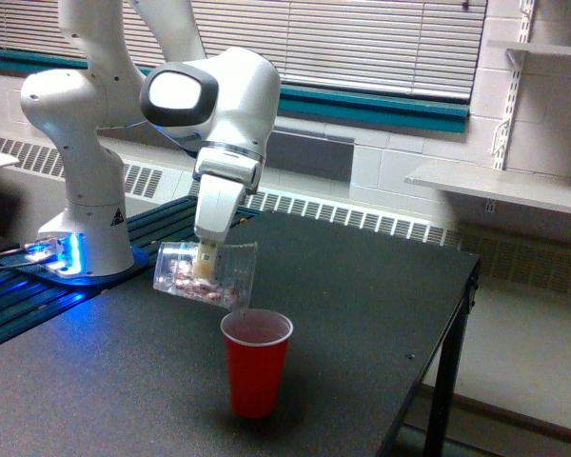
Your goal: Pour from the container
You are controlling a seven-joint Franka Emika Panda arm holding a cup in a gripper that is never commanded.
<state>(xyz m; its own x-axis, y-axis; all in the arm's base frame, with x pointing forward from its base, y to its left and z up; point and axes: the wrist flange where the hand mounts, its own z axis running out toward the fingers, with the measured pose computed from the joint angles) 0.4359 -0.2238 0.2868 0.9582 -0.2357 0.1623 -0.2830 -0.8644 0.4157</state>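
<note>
We find the hand (206,259) clamped midway on the clear cup (206,274); we judge it light, thin-walled, easily crushed.

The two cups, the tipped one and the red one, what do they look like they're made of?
Tipped cup: likely thin clear plastic, glossy; pinkish bits show through its wall. Red cup: probably opaque plastic, smooth, slightly shiny, with a rolled rim.

Clear container (207,274) with seemingly pinkish bits; red cup (256,363).
</note>
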